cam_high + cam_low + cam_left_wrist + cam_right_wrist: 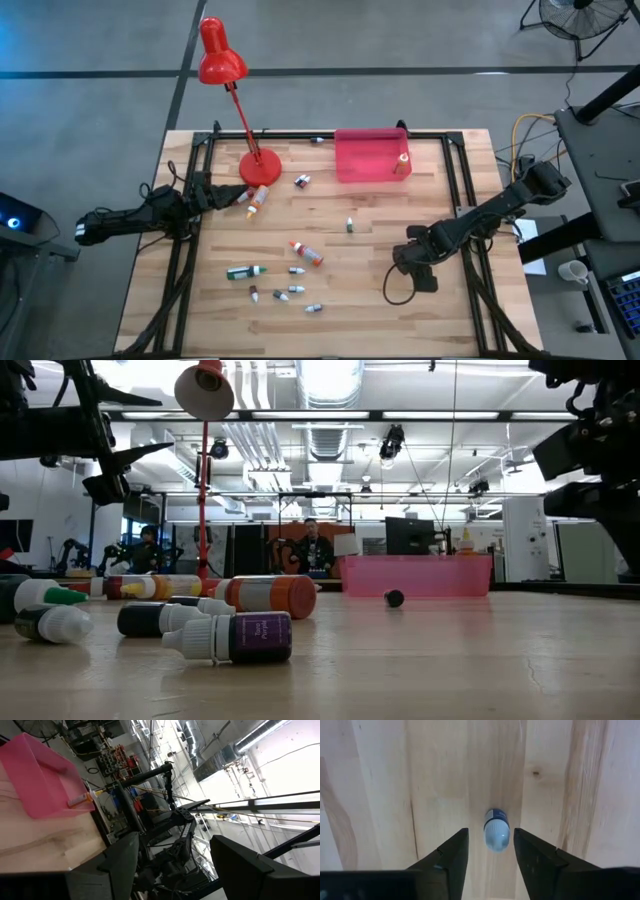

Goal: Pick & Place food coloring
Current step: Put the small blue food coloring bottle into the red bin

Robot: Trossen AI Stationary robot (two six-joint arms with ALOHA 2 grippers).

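A small food coloring bottle (496, 831) with a white cap and a blue label stands upright on the wooden table. My right gripper (491, 831) points down over it, open, with one finger on either side and a gap showing on both. In the high view my right gripper (414, 262) hides that bottle. Several more food coloring bottles (306, 253) lie scattered at the table's left centre. An orange one (401, 163) lies in the pink tray (365, 165). My left gripper (175, 840) waits open at the left edge, near the lamp base.
A red desk lamp (259, 166) stands at the far left, with an orange-and-white bottle (257, 200) lying beside its base. Black frame rails (455, 180) run along both sides of the table. A dark cable loop (395, 290) lies by my right gripper.
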